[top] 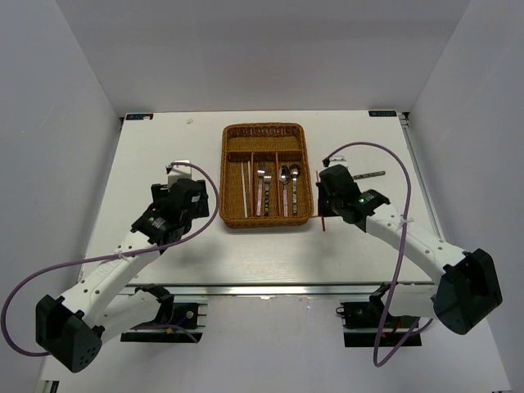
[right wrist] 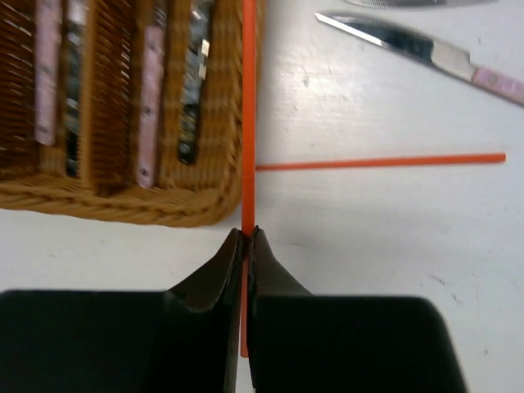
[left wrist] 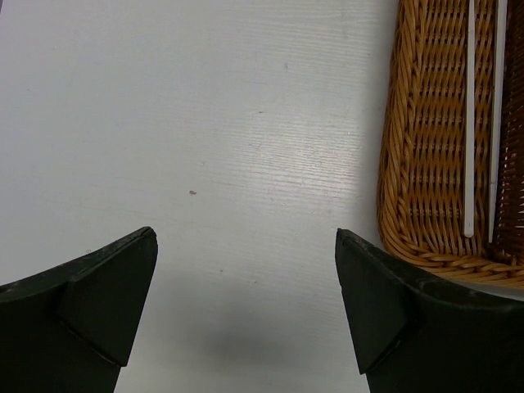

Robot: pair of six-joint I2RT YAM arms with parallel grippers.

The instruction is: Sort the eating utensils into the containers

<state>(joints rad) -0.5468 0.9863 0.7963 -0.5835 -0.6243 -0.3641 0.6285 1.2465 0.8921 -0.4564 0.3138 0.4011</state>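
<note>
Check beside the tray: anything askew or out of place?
One red chopstick lies crosswise on the table beside the wicker tray, square to the held chopstick in the right pincer. A pink-handled utensil also sits outside the tray.

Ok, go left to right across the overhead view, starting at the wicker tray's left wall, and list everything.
Tray's left wall → white chopsticks → two forks → two spoons → tray's right wall → red chopstick → loose utensil.
</note>
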